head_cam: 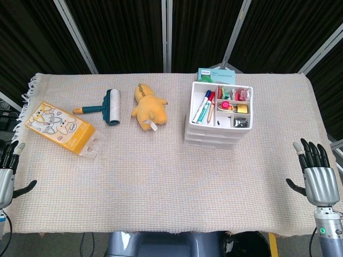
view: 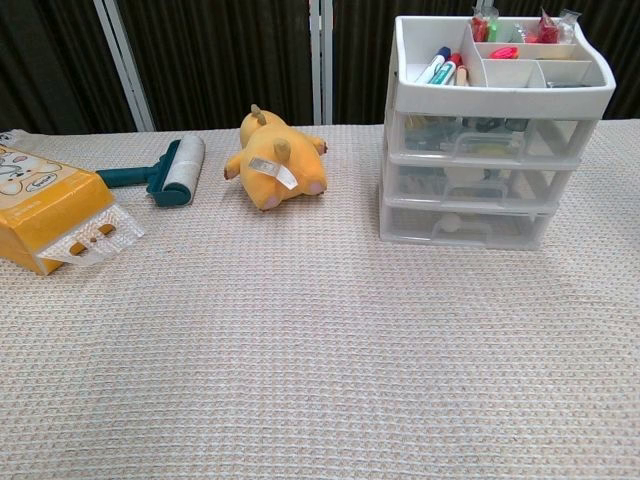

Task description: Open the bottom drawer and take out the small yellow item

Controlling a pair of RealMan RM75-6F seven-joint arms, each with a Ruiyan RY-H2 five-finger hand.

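The left hand (head_cam: 7,170) waits at nine o'clock, fingers apart, empty. The drawer unit (view: 488,140) sits at one o'clock, its bottom drawer (view: 465,226) closed; the yellow item inside cannot be made out. The right hand (head_cam: 317,175) idles at four o'clock, splayed, empty. Pulling the handle may drag the light unit forward.
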